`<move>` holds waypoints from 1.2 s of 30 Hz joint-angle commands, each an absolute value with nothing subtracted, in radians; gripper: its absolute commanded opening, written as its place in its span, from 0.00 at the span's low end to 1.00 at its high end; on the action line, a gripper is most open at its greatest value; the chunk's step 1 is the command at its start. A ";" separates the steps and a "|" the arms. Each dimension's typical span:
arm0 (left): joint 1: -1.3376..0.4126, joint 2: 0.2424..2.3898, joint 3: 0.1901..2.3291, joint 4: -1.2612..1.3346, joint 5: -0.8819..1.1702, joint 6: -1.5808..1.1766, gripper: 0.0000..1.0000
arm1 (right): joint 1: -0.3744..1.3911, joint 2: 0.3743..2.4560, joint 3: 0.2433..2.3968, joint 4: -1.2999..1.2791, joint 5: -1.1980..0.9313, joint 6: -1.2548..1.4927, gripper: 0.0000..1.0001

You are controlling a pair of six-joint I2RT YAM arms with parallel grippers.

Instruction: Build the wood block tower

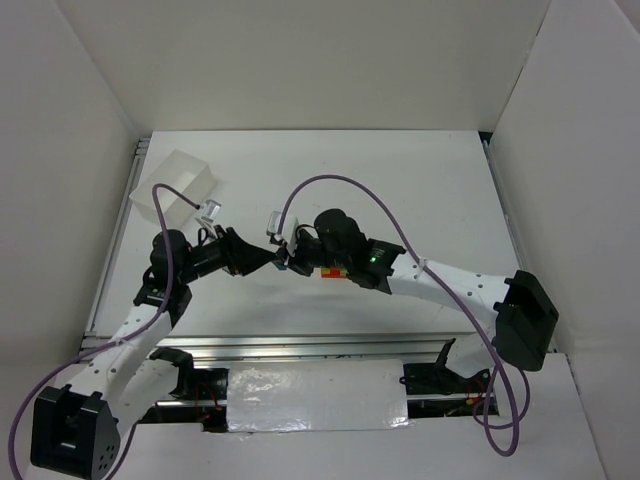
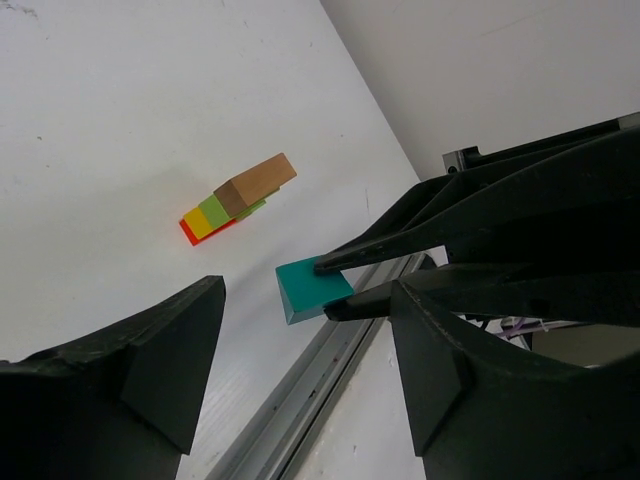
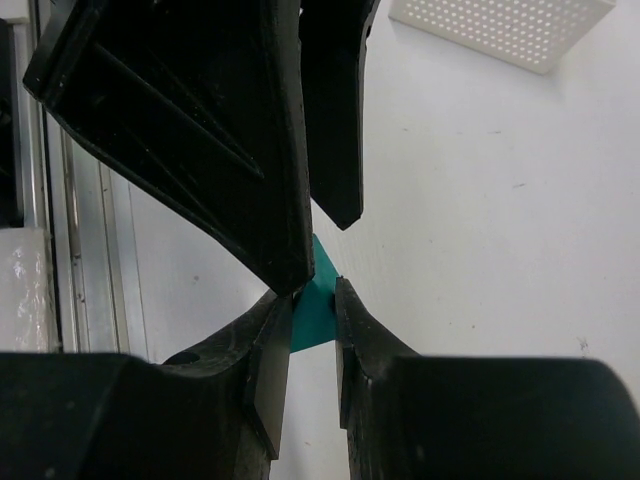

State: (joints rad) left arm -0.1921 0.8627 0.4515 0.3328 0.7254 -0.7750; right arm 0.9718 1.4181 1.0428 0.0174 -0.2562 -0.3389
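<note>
Top external view is showing the left gripper and right gripper meeting tip to tip over the middle of the table. The block stack is sitting just beside them, half hidden under the right arm, and the white box is lying well apart at the far left. Left wrist view is showing the block stack standing alone on the table, with a red-orange base, yellow and green above it and a tan piece on top, nothing touching it. The teal block is hanging near it off the table, pinched between the right gripper's fingers. The left fingers are standing wide apart on either side, gripping nothing. Right wrist view is showing the right fingers clamping the teal block. Both left fingers are staying clear of it. Judging progress: the lower layers look done, and only the teal top is missing. It looks like a handover or regrip, so the teal piece is waiting to go onto the tan one.
</note>
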 commanded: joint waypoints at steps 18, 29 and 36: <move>-0.249 0.859 0.499 0.294 0.687 -0.745 0.43 | 1.011 1.431 1.074 0.173 -0.155 -0.333 0.27; -0.249 0.845 0.531 0.290 0.698 -0.738 0.09 | 1.014 1.436 1.080 0.195 -0.104 -0.276 0.44; -0.249 0.836 0.552 0.296 0.686 -0.692 0.06 | 1.012 1.408 1.075 0.161 -0.135 -0.242 0.65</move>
